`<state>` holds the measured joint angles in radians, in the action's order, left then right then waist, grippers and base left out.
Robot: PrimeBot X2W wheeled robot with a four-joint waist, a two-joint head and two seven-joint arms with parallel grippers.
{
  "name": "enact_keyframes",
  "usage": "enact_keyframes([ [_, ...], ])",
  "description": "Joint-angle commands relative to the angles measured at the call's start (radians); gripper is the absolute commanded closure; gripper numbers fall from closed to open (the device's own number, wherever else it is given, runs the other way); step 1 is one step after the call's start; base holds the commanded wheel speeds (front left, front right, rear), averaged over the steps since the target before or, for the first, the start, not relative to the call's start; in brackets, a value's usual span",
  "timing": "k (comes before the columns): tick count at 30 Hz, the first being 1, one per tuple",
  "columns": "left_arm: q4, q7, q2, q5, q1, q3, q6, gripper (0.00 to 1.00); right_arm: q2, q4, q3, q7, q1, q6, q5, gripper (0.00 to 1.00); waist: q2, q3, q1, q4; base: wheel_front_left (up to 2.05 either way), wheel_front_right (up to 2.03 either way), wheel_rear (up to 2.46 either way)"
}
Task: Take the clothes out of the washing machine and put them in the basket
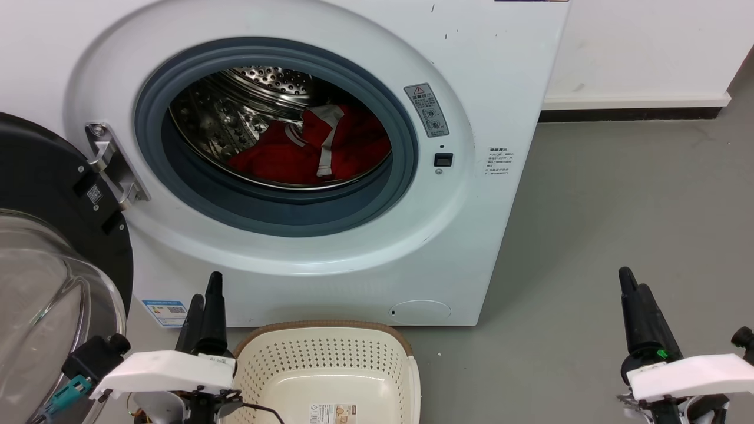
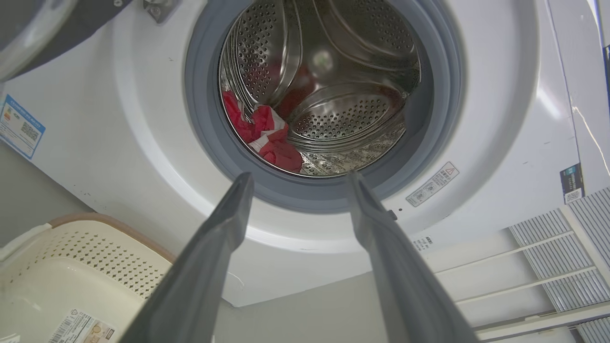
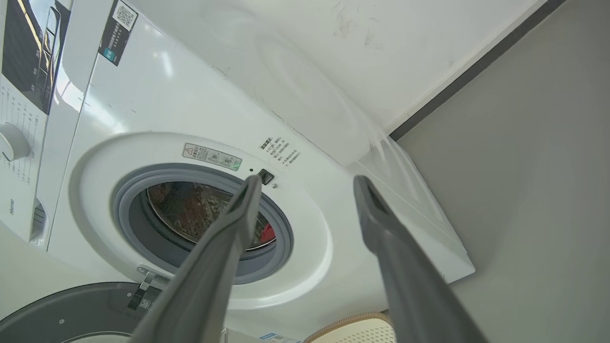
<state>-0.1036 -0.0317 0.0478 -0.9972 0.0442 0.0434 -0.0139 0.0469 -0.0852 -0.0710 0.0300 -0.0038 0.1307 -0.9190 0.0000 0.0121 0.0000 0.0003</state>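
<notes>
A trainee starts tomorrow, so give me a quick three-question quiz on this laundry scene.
1. True or false: the clothes lie in the basket.
2. The washer door is: A) shut, B) swung open on the robot's left, C) missing.
3. How do the left jaws stand?
Key: 1 false, they are in the drum; 2 B; 3 open, holding nothing.

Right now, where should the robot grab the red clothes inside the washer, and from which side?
Probably the bunched hump by the white trim of the bright red soft fabric clothes, reached from the front through the open round grey-gasketed porthole of the white washing machine; that hump stands highest.
</notes>
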Motion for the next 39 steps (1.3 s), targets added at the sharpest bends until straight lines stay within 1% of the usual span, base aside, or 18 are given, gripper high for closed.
enact_keyframes([
  [1, 0.024, -0.012, 0.002, 0.042, 0.002, -0.004, 0.006, 0.00, 0.004, 0.027, 0.005, 0.012, -0.004, 0.000, 0.046, 0.00, 0.0000, 0.000, 0.0000, 0.000, 0.00, 0.00, 0.00],
  [16, 0.069, -0.063, 0.013, 0.271, -0.012, -0.047, 0.052, 0.00, 0.005, 0.094, 0.015, 0.063, 0.026, 0.000, 0.291, 0.00, 0.0000, 0.002, 0.0000, 0.001, 0.00, 0.00, 0.00],
  [39, 0.112, -0.127, 0.022, 0.538, -0.046, -0.088, 0.082, 0.00, 0.005, 0.172, 0.033, 0.129, 0.073, 0.000, 0.603, 0.00, 0.0000, 0.001, 0.0000, 0.003, 0.00, 0.00, 0.00],
])
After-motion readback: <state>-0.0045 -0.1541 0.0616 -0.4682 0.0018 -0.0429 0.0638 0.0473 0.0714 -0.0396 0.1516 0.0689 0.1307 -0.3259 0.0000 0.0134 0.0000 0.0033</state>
